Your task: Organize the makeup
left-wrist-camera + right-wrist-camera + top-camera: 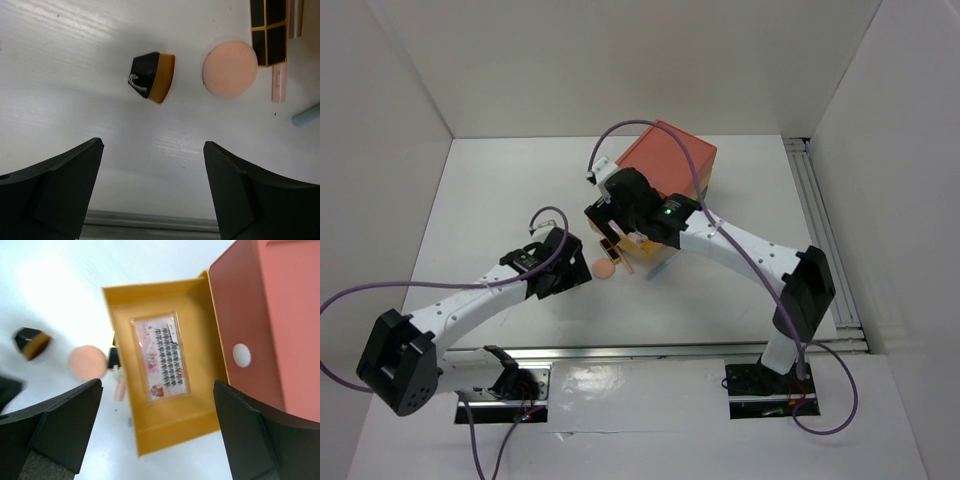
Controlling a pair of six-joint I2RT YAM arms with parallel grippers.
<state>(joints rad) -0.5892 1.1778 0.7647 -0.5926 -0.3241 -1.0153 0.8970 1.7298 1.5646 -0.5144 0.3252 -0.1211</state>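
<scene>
the left tool (152,167) hung released and empty over the white surface (65,55), near a peach sponge (229,69) and a black-and-amber wedge (152,76), perhaps a small brush. a black compact (269,30), pink tube (278,85) and blue stick (306,116) lay by the sponge. the right tool (157,412), also spread wide, hovered above the yellow drawer (200,420), where the clear lash pack (161,357) lay flat beside the coral box (280,315).
</scene>
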